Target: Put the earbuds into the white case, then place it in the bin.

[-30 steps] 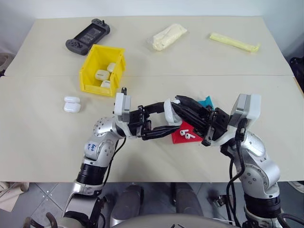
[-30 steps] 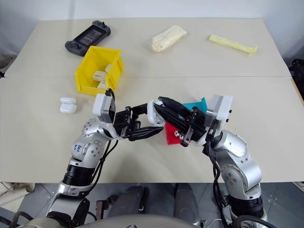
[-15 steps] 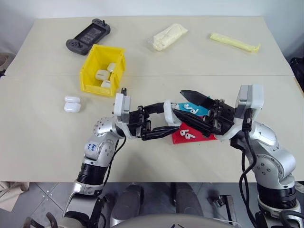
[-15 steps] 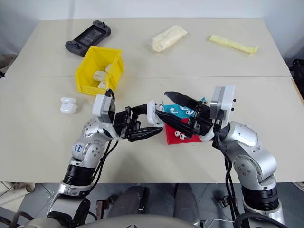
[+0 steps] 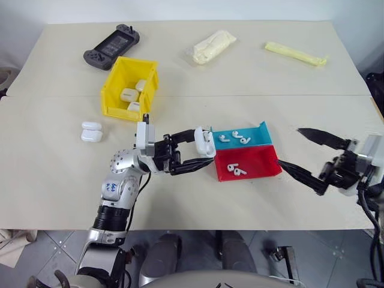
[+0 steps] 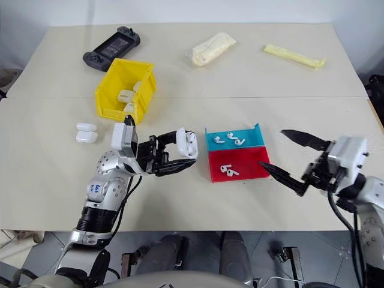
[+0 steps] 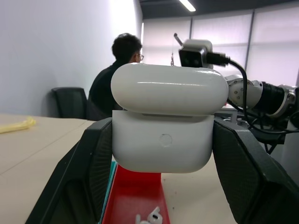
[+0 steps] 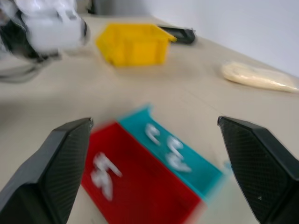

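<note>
White case (image 5: 204, 141): pinched between the two fingers of the left gripper (image 5: 201, 151), lid open, held above the table (image 5: 54, 174) just beside the red tray (image 5: 264, 162).
Left arm: forearm reaching level toward the red tray, fingers pointing at it.
Right gripper (image 5: 300, 153): fingers spread wide, holding nothing, beside the red tray on the side away from the case.
Earbuds: two (image 5: 239, 171) in the red tray; more (image 5: 234, 138) in the blue tray (image 5: 262, 131) touching it.
Yellow bin (image 5: 114, 84): well apart from the red tray, holding white cases (image 5: 129, 94).
One more case (image 5: 90, 131): on the table beside the bin.
</note>
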`<state>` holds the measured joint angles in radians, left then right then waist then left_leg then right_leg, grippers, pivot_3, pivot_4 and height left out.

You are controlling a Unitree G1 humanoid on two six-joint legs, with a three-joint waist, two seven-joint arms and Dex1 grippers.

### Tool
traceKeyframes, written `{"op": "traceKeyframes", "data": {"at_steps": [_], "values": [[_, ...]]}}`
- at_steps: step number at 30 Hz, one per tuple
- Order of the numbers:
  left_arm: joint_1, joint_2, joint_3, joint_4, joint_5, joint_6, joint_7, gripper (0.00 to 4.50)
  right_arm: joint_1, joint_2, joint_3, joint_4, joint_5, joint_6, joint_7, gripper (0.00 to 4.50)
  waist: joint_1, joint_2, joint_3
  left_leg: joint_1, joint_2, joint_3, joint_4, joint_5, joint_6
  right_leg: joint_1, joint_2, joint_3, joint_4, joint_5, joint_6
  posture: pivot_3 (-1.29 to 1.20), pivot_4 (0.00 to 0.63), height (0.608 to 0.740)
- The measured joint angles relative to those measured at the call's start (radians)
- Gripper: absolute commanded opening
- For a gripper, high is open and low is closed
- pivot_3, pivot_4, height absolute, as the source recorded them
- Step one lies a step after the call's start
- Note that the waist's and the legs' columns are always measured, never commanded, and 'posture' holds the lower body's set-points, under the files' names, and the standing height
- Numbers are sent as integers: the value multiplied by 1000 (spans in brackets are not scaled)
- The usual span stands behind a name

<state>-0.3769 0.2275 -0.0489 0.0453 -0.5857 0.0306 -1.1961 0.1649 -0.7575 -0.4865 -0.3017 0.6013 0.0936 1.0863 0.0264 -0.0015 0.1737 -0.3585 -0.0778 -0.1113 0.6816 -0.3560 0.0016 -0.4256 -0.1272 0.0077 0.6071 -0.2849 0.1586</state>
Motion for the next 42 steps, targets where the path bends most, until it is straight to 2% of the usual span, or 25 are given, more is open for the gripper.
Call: {"op": "traceKeyframes", "data": {"at_steps": [5,9,15,20,25,28,33,36,42], "values": [[29,-5,0,-1,14,-30,16,2799,-15,-71,-22,209,-68,-103,99,4467,-2,0,0,1,0,1,0,0,0,0,0,1,0,0,0,0,150,740],[39,-11,-1,-3,33,-51,39,2799,-152,-141,33,286,-97,-97,135,4467,-7,0,0,2,1,1,0,0,0,0,0,1,1,0,0,0,150,740],[70,-18,-6,-22,43,-70,67,2799,-549,-232,353,322,-251,77,148,4467,-6,1,0,1,2,2,0,0,-1,-1,0,1,0,0,0,0,150,740],[83,-35,-13,-38,57,-85,96,2799,-891,-181,612,414,-390,206,196,4467,-1,1,1,-3,1,0,0,0,-1,-3,-2,-1,-1,0,0,0,150,740],[96,-38,-17,-43,67,-97,118,2799,-1089,-89,806,567,-548,185,256,4467,-5,1,1,-8,0,-1,1,0,-1,-8,-2,-2,-1,0,0,0,150,740],[99,-38,-20,-46,71,-99,127,2799,-1164,-39,880,676,-630,99,281,4467,-5,1,1,-11,0,-2,1,0,-1,-12,-2,-3,1,0,0,0,150,740],[111,-33,-18,-56,77,-103,145,2799,-1204,6,927,793,-705,-27,320,4467,-7,1,1,-12,-1,-1,1,0,-1,-13,-2,-2,3,0,0,0,150,740],[119,-29,-13,-76,77,-106,158,2799,-1220,25,945,841,-740,-103,331,3904,-11,1,1,-12,0,0,1,0,-2,-14,-2,-2,3,0,0,0,150,740],[145,-28,-11,-80,78,-108,172,2799,-1235,37,949,903,-781,-220,345,1956,-18,1,1,-12,0,0,3,1,-3,-14,-2,-2,4,0,0,0,150,740]]}}
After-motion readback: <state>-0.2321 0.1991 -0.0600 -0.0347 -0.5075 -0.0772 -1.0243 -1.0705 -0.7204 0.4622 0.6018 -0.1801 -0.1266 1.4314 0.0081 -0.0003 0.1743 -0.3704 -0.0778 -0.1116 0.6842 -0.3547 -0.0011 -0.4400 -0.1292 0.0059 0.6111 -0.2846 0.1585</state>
